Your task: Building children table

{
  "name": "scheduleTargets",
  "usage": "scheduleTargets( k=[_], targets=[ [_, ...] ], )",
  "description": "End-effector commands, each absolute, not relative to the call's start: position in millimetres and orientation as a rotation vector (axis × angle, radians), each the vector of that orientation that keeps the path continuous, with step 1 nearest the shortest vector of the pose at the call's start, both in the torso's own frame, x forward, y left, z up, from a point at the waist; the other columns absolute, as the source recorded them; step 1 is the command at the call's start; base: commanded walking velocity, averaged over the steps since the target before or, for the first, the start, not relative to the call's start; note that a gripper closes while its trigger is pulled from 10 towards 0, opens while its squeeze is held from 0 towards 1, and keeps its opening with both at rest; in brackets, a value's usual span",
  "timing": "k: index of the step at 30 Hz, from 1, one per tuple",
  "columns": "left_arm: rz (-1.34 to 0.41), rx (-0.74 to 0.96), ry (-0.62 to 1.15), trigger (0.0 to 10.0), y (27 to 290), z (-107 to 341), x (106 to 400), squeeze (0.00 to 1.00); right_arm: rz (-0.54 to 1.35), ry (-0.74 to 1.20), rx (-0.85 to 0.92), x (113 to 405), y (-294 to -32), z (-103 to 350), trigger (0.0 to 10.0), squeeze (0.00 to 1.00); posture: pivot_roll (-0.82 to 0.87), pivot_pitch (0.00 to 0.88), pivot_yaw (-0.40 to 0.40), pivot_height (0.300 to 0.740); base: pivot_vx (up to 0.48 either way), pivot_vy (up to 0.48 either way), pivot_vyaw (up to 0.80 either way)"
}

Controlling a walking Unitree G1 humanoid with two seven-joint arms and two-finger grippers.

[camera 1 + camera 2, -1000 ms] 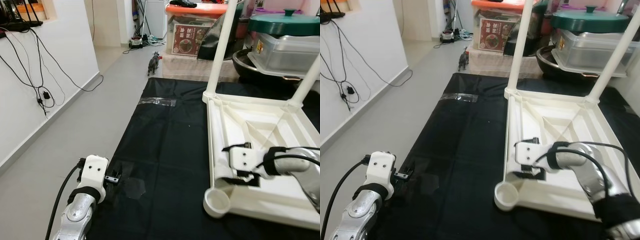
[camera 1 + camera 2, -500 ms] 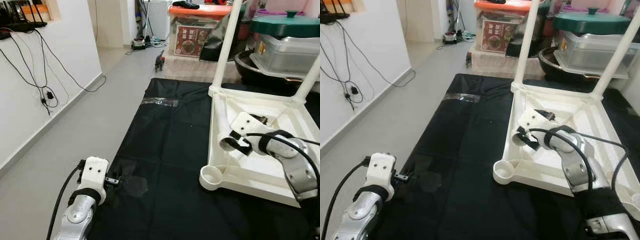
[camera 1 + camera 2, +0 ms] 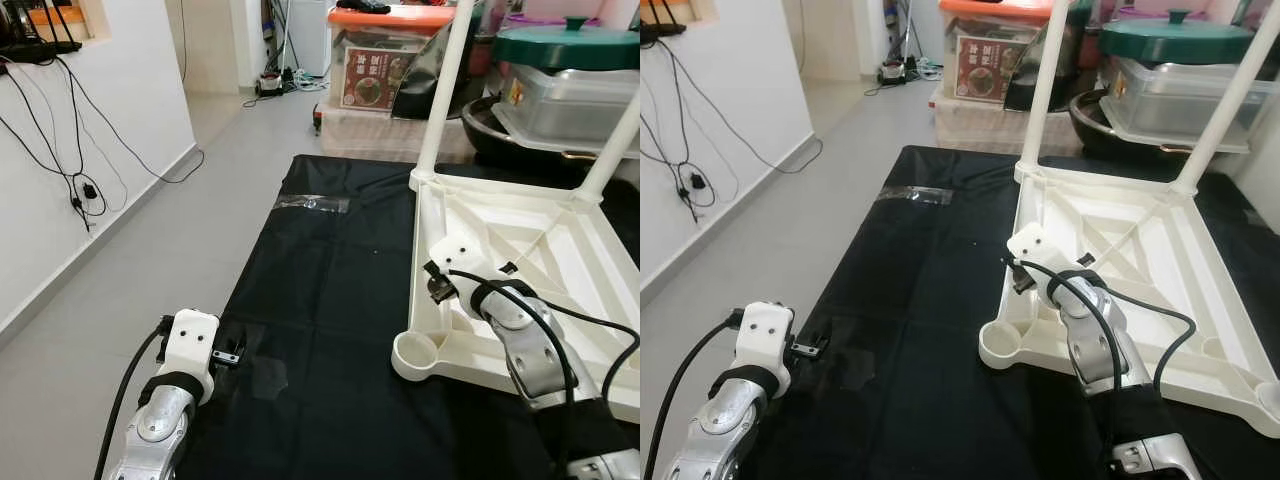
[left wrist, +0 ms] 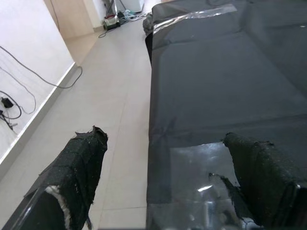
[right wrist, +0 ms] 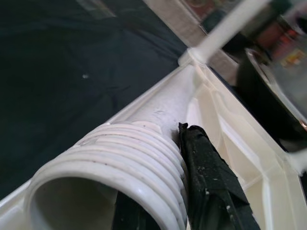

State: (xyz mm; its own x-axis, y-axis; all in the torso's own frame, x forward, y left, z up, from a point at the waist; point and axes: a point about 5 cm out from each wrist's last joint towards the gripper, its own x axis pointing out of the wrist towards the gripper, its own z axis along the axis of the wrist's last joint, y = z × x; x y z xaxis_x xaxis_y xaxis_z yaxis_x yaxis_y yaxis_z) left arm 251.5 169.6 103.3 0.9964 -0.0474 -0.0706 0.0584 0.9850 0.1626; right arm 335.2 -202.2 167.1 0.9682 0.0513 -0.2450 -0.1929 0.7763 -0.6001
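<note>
The right end effector (image 3: 436, 285) is clamped on a white threaded table leg (image 5: 144, 143), lying along the left edge of the upside-down tabletop (image 3: 530, 250) on the black mat (image 3: 320, 300). I'd stand it upright and square over the empty corner socket (image 3: 418, 352) before twisting, or the threads will probably cross. The left end effector (image 4: 163, 177) is idling wide open, holding nothing.

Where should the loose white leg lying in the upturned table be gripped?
Grip the leg on its smooth shaft, just behind the threaded end, coming from above. It lies flat along the rim of the table, and the threads should stay free.
</note>
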Motion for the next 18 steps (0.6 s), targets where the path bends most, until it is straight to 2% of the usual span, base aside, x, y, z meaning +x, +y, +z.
scheduleTargets(
  k=[1,4,6,7,8,11,15,18],
  targets=[
    [-0.051,0.17,0.074,10.0,169,101,252,0.0,0.206,0.28,-0.633,333,-189,149,0.0,0.0,-0.07,0.0,-0.048,0.74,0.0,0.0,0.0],
    [-0.048,0.171,0.072,10.0,170,102,251,0.0,0.206,0.265,-0.612,334,-184,149,0.0,0.0,-0.07,0.0,-0.048,0.74,0.0,0.0,0.0],
    [-0.034,0.177,0.073,10.0,175,102,251,0.0,0.289,0.155,-0.602,334,-181,167,0.0,0.0,-0.07,0.0,-0.043,0.74,0.0,0.0,0.0],
    [-0.022,0.182,0.073,10.0,178,102,249,0.0,0.317,0.074,-0.66,332,-192,189,0.0,0.0,-0.08,0.0,-0.041,0.74,0.0,0.0,0.0],
    [-0.022,0.182,0.073,10.0,178,102,249,0.0,0.317,0.074,-0.66,332,-192,189,0.0,0.0,-0.08,0.0,-0.041,0.74,0.0,0.0,0.0],
    [0.003,0.165,0.072,10.0,182,102,248,0.0,0.23,0.003,-0.682,330,-230,233,0.0,0.0,-0.09,0.0,-0.028,0.74,0.0,0.0,0.0],
    [0.003,0.155,0.076,10.0,182,100,249,0.0,0.254,-0.04,-0.662,325,-241,251,0.0,0.0,-0.11,0.0,-0.012,0.74,0.0,0.0,0.0],
    [-0.015,0.133,0.072,10.0,179,101,253,0.0,0.354,-0.106,-0.57,315,-247,268,0.0,0.0,-0.12,0.0,0.0,0.74,0.0,0.0,0.0]
  ],
)
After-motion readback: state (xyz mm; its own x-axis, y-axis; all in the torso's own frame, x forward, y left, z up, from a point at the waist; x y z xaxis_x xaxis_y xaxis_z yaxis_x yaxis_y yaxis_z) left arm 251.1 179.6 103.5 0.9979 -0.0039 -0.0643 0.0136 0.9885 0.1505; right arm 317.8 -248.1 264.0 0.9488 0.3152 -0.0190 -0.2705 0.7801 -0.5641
